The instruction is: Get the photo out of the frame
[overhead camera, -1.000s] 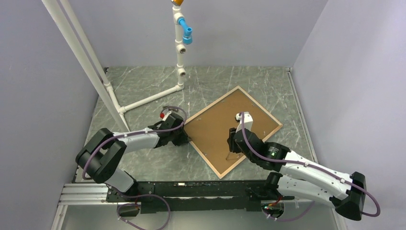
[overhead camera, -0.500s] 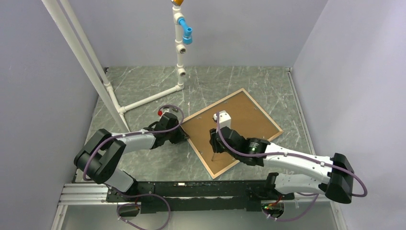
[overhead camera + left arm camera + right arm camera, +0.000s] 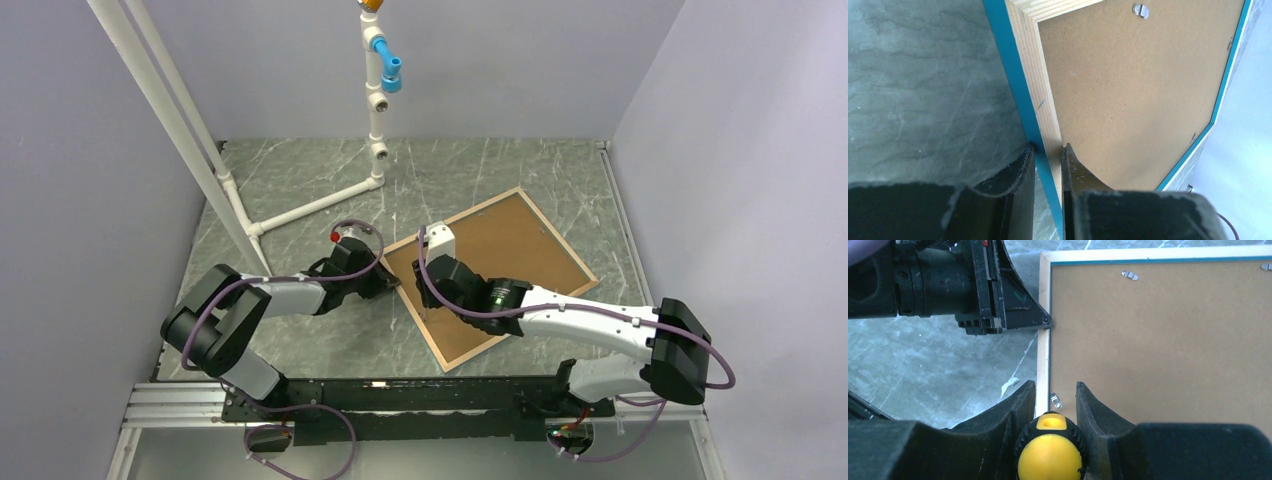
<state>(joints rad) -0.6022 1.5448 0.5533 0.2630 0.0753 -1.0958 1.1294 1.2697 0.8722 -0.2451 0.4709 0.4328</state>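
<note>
Right jaws swung left over frame (image 3: pixel 530 240), gripping yellow tool (image 3: pixel 1050 456); left jaws clamp rim; pipe stand (image 3: pixel 373 120) behind.

Frame (image 3: pixel 1038 90) and yellow-knobbed tool (image 3: pixel 1049 455), each cropped at wrist-view edges.

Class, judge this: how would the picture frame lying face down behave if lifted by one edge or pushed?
Probably stiff: the frame has a solid wood rim around a flat board. Likely light for its size: thin, and the left gripper pinches just one edge. It may slide easily on the smooth table.
</note>
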